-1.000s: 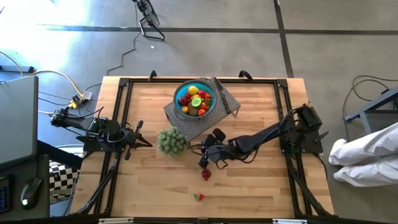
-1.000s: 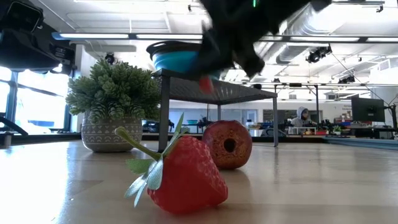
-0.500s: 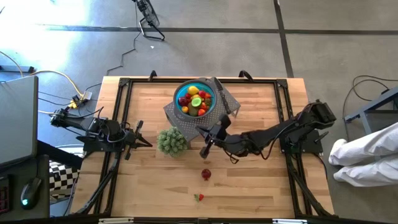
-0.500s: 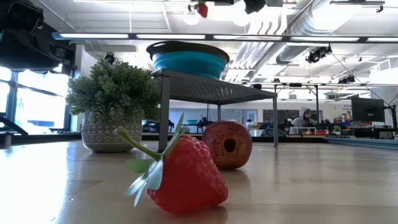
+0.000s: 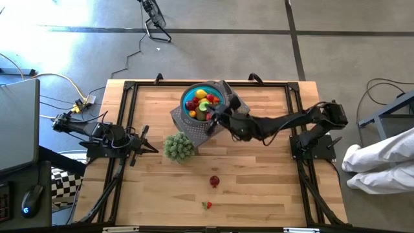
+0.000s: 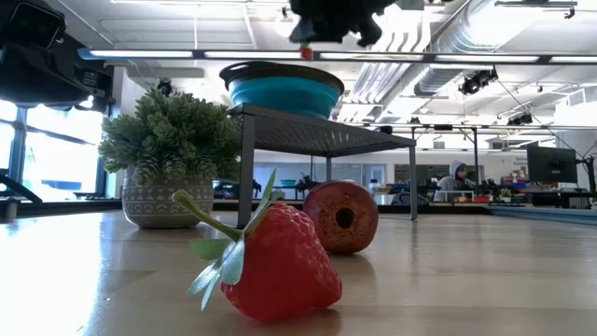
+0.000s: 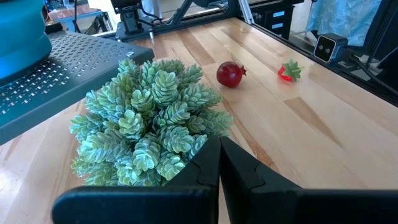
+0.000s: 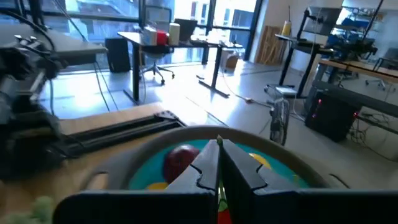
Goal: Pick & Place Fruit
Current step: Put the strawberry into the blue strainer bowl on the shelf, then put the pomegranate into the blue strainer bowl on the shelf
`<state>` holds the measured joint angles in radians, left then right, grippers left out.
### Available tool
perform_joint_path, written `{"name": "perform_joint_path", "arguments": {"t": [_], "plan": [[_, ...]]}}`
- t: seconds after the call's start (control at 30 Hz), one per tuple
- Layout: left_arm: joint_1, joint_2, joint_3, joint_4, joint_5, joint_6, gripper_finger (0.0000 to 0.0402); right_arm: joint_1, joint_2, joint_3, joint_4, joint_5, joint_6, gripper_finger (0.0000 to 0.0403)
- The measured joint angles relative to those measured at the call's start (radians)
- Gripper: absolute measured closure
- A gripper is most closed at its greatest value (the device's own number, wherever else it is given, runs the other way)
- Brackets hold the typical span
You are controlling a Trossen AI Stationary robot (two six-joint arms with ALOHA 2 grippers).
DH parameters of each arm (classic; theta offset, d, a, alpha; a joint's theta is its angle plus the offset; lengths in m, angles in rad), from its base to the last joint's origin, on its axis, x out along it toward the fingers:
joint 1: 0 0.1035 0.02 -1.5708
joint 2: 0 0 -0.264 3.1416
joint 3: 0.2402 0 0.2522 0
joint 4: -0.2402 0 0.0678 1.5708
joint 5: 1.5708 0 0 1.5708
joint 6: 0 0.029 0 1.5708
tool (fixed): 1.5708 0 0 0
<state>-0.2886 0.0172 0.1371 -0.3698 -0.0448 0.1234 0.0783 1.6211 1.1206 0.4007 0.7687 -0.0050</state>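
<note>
Pale wood-grain table, perforated matt grey metal stand, glossy strawberry.

The right arm extends from its base at the table's right side toward the far centre, links nearly level. The right gripper is at the arm's far end, fingers closed together. The left arm is folded at the table's left edge; the left gripper points inward, fingers closed.

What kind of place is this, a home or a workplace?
Probably a workplace, a robotics lab or open workshop: desks and an office chair stand behind the table, with exposed ceiling ducts.
</note>
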Motion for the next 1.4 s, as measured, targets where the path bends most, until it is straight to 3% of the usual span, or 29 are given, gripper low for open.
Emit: {"name": "perform_joint_path", "arguments": {"t": [0.27,0.63,0.77,0.9,1.13,1.4], "plan": [[0.0,0.0,0.0,0.0,0.0,0.005,0.04,-0.12,0.0,0.0,-0.127,-0.124,0.082,0.0399],[0.0,0.0,0.0,0.0,0.0,0.006,0.04,-0.15,-0.031,0.0,-0.221,-0.1,0.11,0.0395],[0.0,0.0,0.0,0.0,0.0,0.006,0.04,-0.15,-0.039,0.0,-0.216,-0.098,0.107,0.037],[0.0,0.0,0.0,0.0,0.0,0.006,0.04,-0.15,-0.037,0.0,-0.221,-0.096,0.107,0.0321],[0.0,0.0,0.0,0.0,0.0,0.006,0.04,-0.092,-0.056,0.0,-0.17,-0.097,0.077,0.0263],[0.0,0.0,0.0,0.0,0.0,0.006,0.04,0.053,-0.12,0.0,-0.149,-0.124,0.061,0.028]]}}
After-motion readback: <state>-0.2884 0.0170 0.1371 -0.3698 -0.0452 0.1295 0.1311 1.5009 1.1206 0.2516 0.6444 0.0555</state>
